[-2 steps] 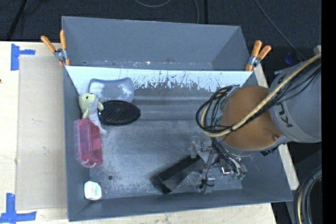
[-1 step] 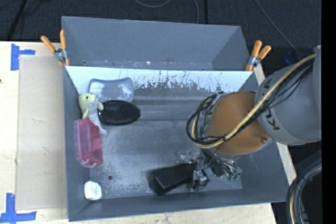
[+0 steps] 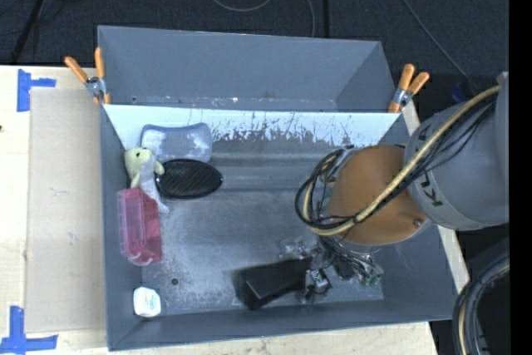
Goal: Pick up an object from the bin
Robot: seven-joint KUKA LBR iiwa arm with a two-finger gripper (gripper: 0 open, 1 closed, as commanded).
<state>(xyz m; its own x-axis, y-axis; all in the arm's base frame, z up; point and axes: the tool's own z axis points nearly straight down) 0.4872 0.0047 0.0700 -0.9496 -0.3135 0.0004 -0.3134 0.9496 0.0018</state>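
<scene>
My gripper [image 3: 320, 277] is low in the bin's front right part, under the orange wrist cover. It meets the right end of a black, oblong block-like thing [image 3: 268, 284] that lies slanted on the bin floor near the front wall. The view does not show whether the black thing is gripped.
Along the left wall lie a pink translucent box [image 3: 140, 226], a small yellow-green plush toy [image 3: 137, 164], a black oval brush [image 3: 189, 178] and a clear plastic pack [image 3: 174, 140]. A small white round thing [image 3: 146, 302] sits in the front left corner.
</scene>
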